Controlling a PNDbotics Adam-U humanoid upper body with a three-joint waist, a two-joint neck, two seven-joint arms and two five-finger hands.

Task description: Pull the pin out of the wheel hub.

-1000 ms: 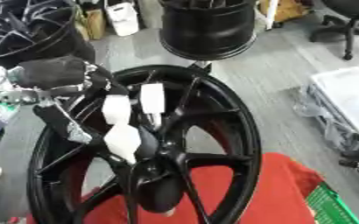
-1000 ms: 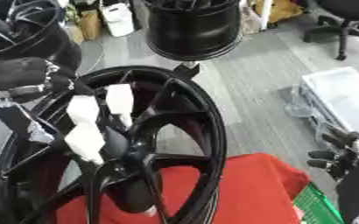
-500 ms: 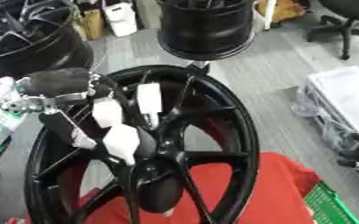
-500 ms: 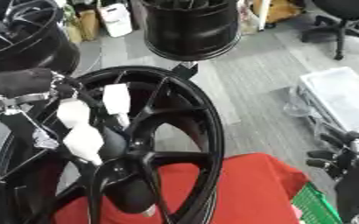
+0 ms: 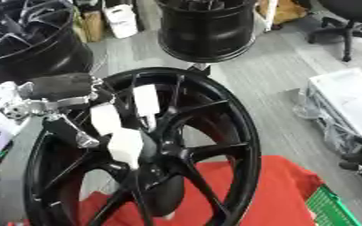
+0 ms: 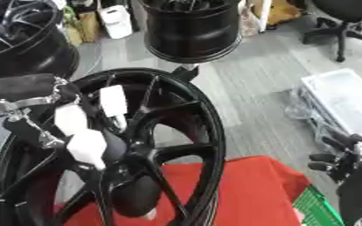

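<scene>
A large black spoked wheel hub (image 5: pixel 215 145) lies tilted on a red cloth (image 5: pixel 269 194). My left hand (image 5: pixel 60 86), black, comes in from the left and hangs over the hub's left side. Its fingers are spread and fairly straight, pointing right towards the white-headed pieces on the hub, and one of these stands by the centre boss. A white-headed piece is at the fingertips. A small pale piece (image 6: pixel 148 215) shows under the hub's centre. My right hand (image 6: pixel 346 161) sits idle at the lower right edge, fingers relaxed.
Another black rim (image 5: pixel 207 31) stands behind the hub, and a third (image 5: pixel 29 39) at the upper left. A clear plastic bin (image 6: pixel 346 101) is on the grey floor at right, a green crate corner (image 5: pixel 331 209) at lower right, and an office chair (image 5: pixel 350 22) at the far right.
The left hand has stayed over the hub's left side, its fingers closing somewhat. The whole picture has shifted slightly. The right hand has not moved.
</scene>
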